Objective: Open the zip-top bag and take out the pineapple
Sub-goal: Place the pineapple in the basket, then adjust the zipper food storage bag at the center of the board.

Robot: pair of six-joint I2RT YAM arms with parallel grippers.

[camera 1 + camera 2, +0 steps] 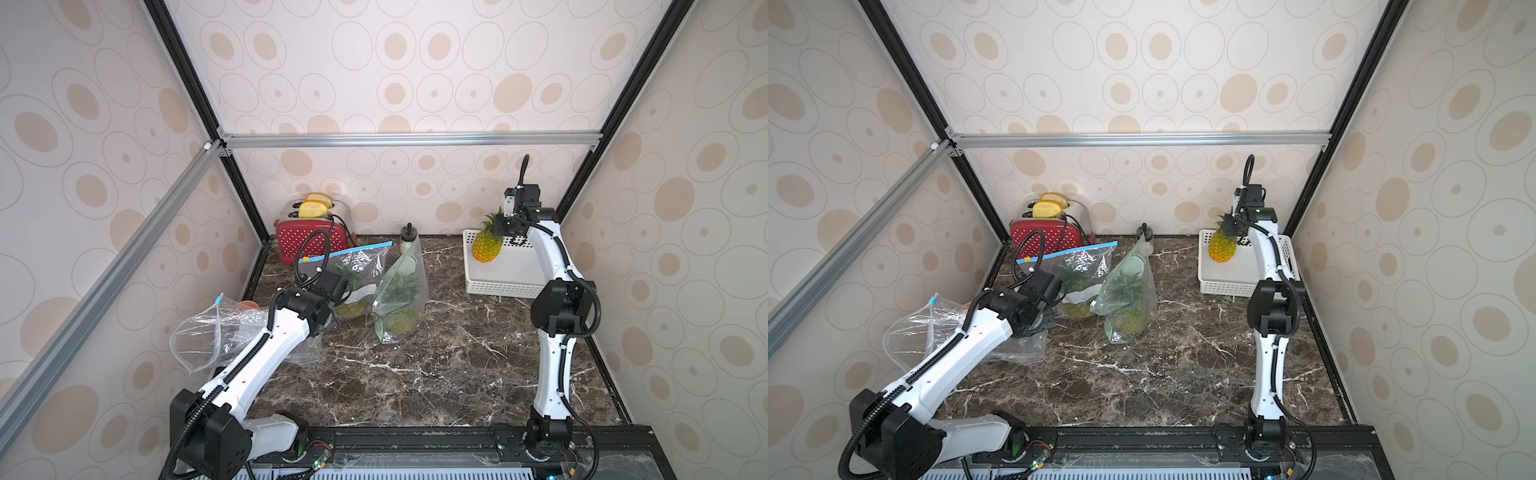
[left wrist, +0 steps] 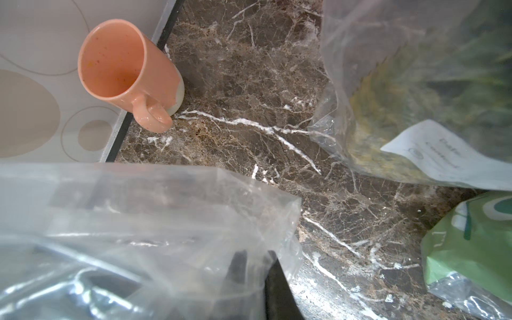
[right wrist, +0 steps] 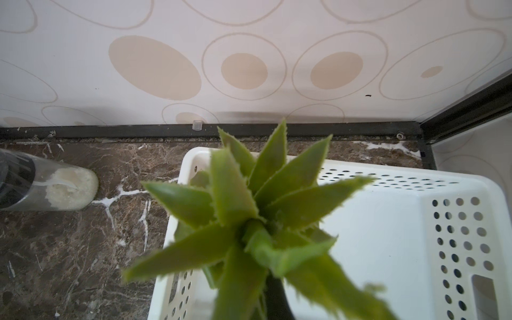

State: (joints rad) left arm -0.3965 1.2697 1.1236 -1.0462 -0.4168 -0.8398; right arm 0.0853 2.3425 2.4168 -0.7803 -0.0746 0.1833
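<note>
The right fingers are clamping together on the leafy crown of the pineapple, which is hanging upright, out of any bag, above the left edge of the white basket. The left fingers are sitting nearly together, apparently pinching the clear plastic of the emptied bag well above the surface. With only leaves in the grip, the fruit is at risk of slipping or swinging. Hanging so near the rim, it could strike it and tip out on release. The right arm is reaching far forward, forearm rising steeply and wrist bending down over the basket. The left arm is stretching forward, its wrist just beside a filled bag that it could knock over
</note>
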